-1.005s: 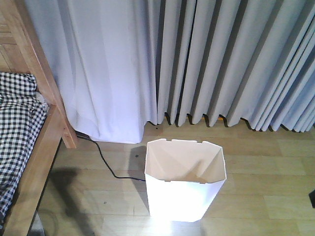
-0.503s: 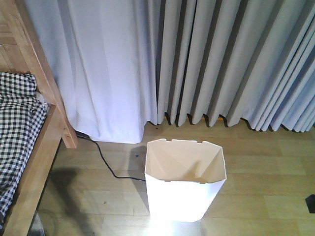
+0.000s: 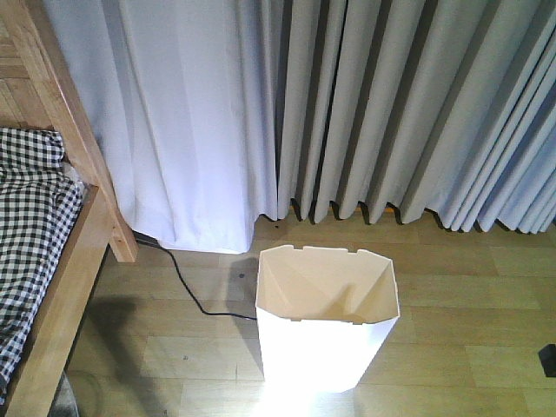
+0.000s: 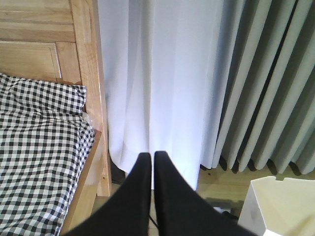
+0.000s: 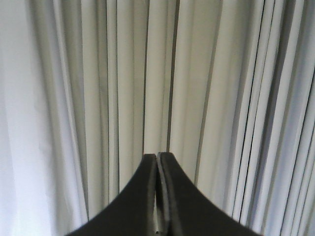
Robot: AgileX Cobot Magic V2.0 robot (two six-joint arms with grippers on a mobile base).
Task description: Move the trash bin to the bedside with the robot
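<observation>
Trash bin (image 3: 326, 321) stands on the floor (image 3: 469, 313), well apart from the bed (image 3: 74, 261). Both end effectors, left (image 4: 149, 156) and right (image 5: 157, 156), closed, empty. Bin looks light, thin-walled, slippery; you should grip its rim.

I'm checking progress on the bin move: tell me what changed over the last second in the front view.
Little changed. The bin has slipped slightly lower in the picture, its base now cut by the bottom edge, as has the dark object at the right edge. Nothing was gripped or released. Bed, curtains and cable look as before.
</observation>
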